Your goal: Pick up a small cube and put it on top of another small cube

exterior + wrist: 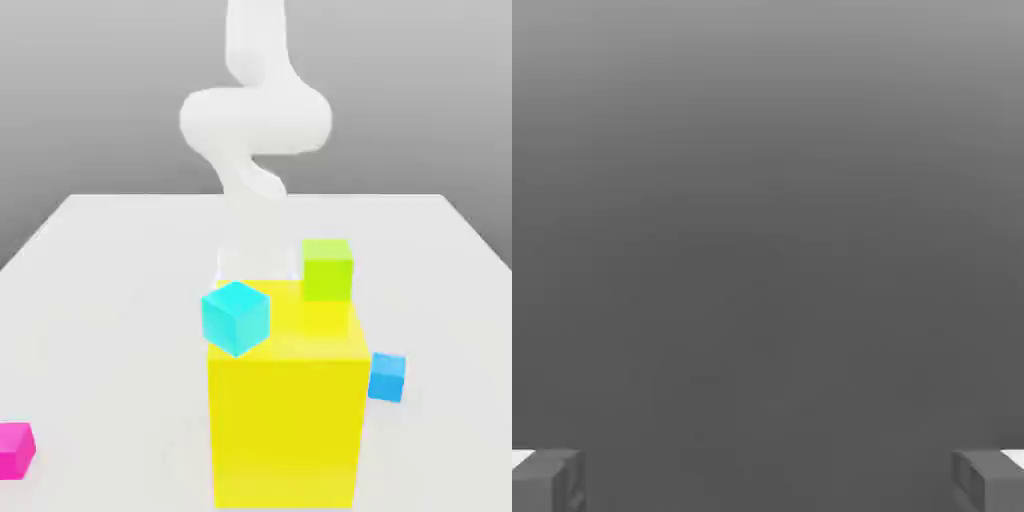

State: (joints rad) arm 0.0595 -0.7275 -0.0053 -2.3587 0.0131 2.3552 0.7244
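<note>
A: Small cube (387, 377), azure blue, sits on the white counter (110, 300) just beside the big yellow block (285, 400), on the exterior view's right of it, near the block's lower half as that view shows it.

B: Which way does it point? Any long axis?

A: No long axis; its sides look equal. It rests flat on the counter, turned a little so that two side faces and the top show, one vertical edge toward the camera.

B: What else is around it?

A: A larger cyan cube (236, 317) shows against the yellow block's upper corner on the exterior view's left, turned with a vertical edge toward the camera. A lime-green cube (327, 268) stands at the yellow block's far top edge; whether it rests on the block or behind it I cannot tell. A magenta cube (15, 449) lies well apart at the exterior view's left edge.

B: And the arm?

A: The white arm (255, 120) rises behind the yellow block, well apart from the small cube.

B: The tool?

A: In the hand view the tool (768, 480) has its two fingertips (547, 480) far apart at opposite edges, with nothing between them, only a plain grey ground beyond.
</note>
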